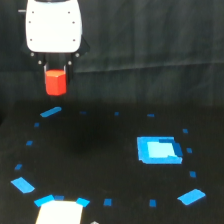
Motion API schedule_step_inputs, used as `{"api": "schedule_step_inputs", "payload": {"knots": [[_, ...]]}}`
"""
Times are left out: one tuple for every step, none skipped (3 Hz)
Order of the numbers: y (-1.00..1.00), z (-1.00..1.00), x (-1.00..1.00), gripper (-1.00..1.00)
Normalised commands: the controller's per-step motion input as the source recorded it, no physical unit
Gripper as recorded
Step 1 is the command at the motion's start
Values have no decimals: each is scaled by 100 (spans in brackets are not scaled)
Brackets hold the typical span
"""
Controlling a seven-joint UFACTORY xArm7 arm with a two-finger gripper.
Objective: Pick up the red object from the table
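Right at the bottom edge, a pale block (60, 212) with bright blue corners, partly cut off. Just beyond, blue tape marks (107, 202) strung in a loose ring across the black tabletop (95, 150), with bigger blue diamonds near the exterior view's left (22, 185) and right (192, 196). Farther in, toward the exterior view's right, a bright blue rectangle (159, 149) lying flat. Deeper still, on the left, a slanted blue strip (50, 112) on the cloth. And above that strip, clear of the tabletop: the red object (55, 81), up in the air, pinched between two dark fingers (45, 67). Hand (55, 70) closed on its upper part, lower half of the block hanging free below the fingertips. Above it, the white body of the arm (53, 26), against a dark draped backdrop (160, 55).
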Motion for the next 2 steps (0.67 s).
{"api": "schedule_step_inputs", "payload": {"knots": [[-42,76,-7,-100],[21,45,-13,-82]]}}
